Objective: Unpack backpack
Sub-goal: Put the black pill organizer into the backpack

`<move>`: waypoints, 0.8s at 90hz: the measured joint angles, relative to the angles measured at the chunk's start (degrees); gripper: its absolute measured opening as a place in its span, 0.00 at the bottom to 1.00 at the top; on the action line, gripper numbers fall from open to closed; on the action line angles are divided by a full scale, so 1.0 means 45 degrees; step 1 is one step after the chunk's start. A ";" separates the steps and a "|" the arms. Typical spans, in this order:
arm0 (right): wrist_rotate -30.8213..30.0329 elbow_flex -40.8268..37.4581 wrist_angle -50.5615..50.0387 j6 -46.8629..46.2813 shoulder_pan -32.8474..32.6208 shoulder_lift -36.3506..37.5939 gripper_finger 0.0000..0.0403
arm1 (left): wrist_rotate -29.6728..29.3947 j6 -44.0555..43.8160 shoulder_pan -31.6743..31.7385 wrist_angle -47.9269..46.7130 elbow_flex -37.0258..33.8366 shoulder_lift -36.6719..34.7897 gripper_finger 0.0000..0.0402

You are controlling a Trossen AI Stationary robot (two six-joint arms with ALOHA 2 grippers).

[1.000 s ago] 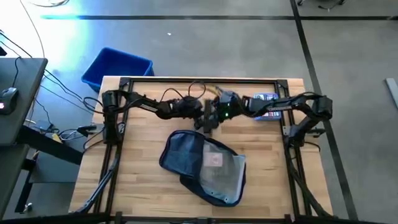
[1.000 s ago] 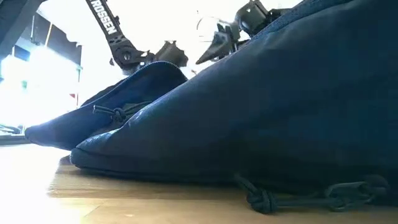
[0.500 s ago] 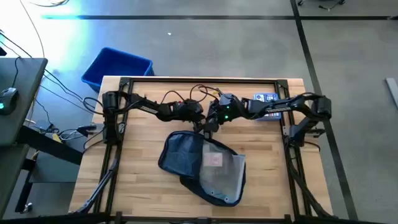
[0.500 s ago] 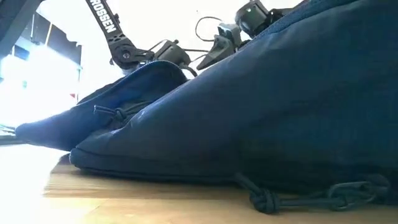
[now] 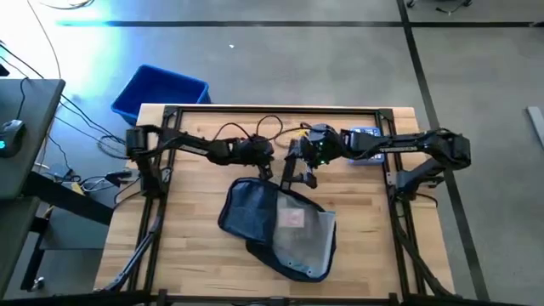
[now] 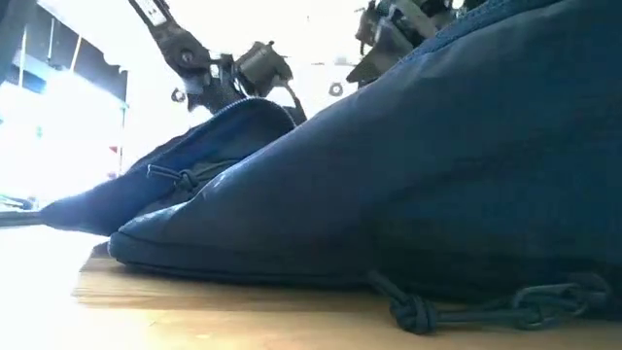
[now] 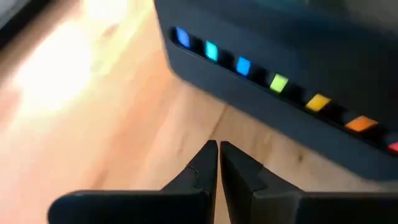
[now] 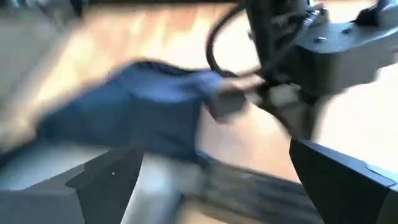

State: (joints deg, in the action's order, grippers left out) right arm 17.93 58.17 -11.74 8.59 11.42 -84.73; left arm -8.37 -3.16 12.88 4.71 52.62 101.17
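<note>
Your left gripper [image 5: 264, 167] hangs just past the back edge of the backpack [image 5: 276, 225], close above its top flap, and the left wrist view shows its fingers [image 7: 205, 163] pressed together with only a hairline between them and nothing in them. Straight ahead of those fingers, bare table [image 7: 106, 118] runs up to a dark object with a row of small coloured squares [image 7: 273, 84]; you cannot tell what it is.

Your right gripper [image 5: 299, 174] sits just beside the left one, also over the near rim of the backpack's back end. Its fingers [image 8: 106, 177] stand wide apart in the right wrist view, holding nothing, with the backpack's blue fabric [image 8: 134, 115] lying ahead between them and the left arm's wrist [image 8: 323, 53] close by, a black cable [image 8: 221, 43] looping off it.

The backpack lies flat in the middle of the table, on the near side of both grippers, its pale mesh-like panel facing up. In the low view it fills most of the picture, with a knotted cord [image 6: 413, 313] trailing on the wood at its front edge. A blue bin [image 5: 159, 91] stands on the floor behind your left arm's base, off the table, and a small blue-and-white item [image 5: 364, 136] lies under your right arm.
</note>
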 joint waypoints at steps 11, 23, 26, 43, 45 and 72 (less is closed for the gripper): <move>-0.2265 0.1972 -0.3567 0.5231 -0.0049 -0.0454 0.97 | -0.0656 0.0097 -0.0321 -0.1990 0.0000 -0.1580 0.00; -0.2705 0.3762 -0.6010 0.8215 0.0034 -0.1819 0.97 | -0.1028 0.0161 -0.0785 -0.3720 0.0000 -0.3077 0.00; -0.2706 0.4138 -0.6498 0.8716 0.0048 -0.2187 0.97 | -0.1042 0.0098 -0.0897 -0.4227 0.0000 -0.3384 0.00; -0.3515 0.5312 -0.7925 1.1256 -0.0013 -0.4205 0.95 | -0.1574 -0.0745 -0.1738 -0.6510 -0.0024 -0.4656 0.00; -0.3628 0.5395 -0.7955 1.1494 -0.0019 -0.4384 0.94 | -0.1702 -0.0853 -0.1834 -0.6700 -0.0024 -0.4743 0.00; -0.4120 0.5776 -0.8178 1.2096 -0.0115 -0.5902 0.82 | -0.2614 -0.2470 -0.3139 -0.8549 -0.0044 -0.4947 0.00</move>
State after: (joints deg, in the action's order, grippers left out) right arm -0.61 84.16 -48.54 63.02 10.90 -111.28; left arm -20.14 -14.27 -1.25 -33.76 52.42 78.91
